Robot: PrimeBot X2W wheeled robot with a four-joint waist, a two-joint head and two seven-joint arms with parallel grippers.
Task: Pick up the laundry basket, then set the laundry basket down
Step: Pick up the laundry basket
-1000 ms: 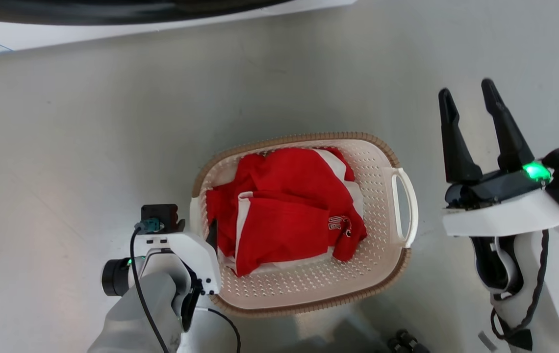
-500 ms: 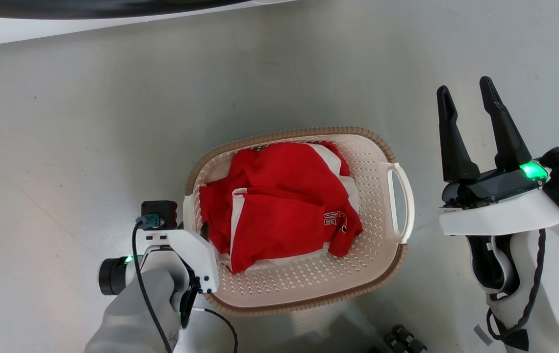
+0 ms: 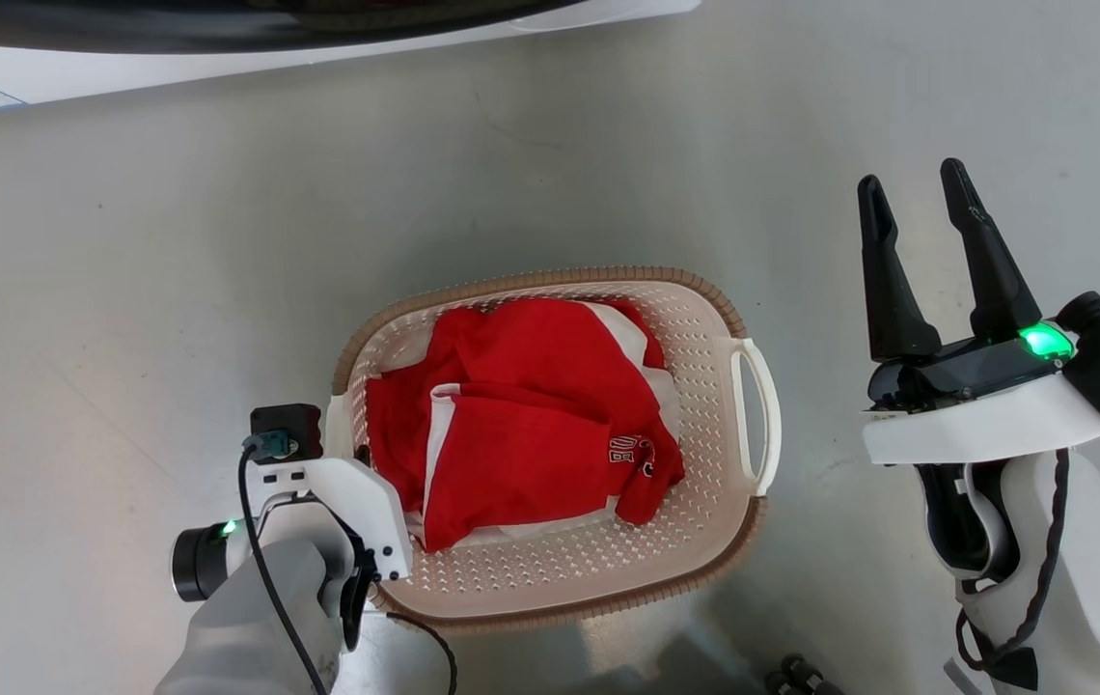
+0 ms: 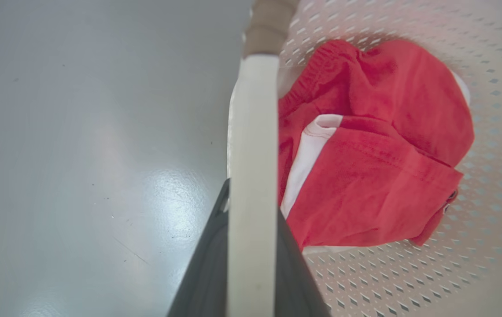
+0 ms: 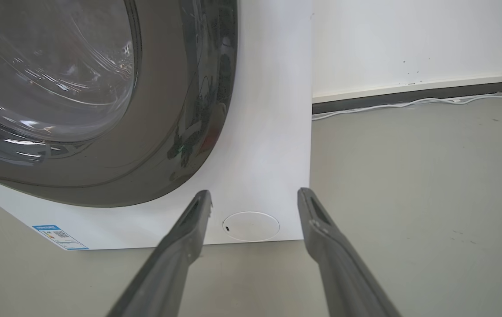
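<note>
— How did the left gripper (image 4: 253, 200) stand?

— Nipped narrow on the laundry basket (image 3: 560, 276). In the left wrist view its two dark fingers (image 4: 207, 273) lay flat against either side of the white loop handle (image 4: 253, 132), with no gap to be seen.

— And the basket itself?

— On the grey floor (image 3: 174, 241), or just above it; I could not tell which. It sat in the middle of the head view, long side across, with the gripped handle at its left end beneath the pale wrist. A red garment (image 3: 531, 405) with white trim lay bundled inside, nearer the left end, and the perforated bottom was bare along the near side.

— The right gripper (image 3: 911, 176)?

— Wide and empty, fingers pointing away from the robot, well apart from the basket's other handle (image 3: 760, 415) and to the right of it. In its wrist view the fingers framed the lower corner of the white washing machine (image 5: 268, 132), whose dark round door (image 5: 167, 132) curved across the upper left.
</note>
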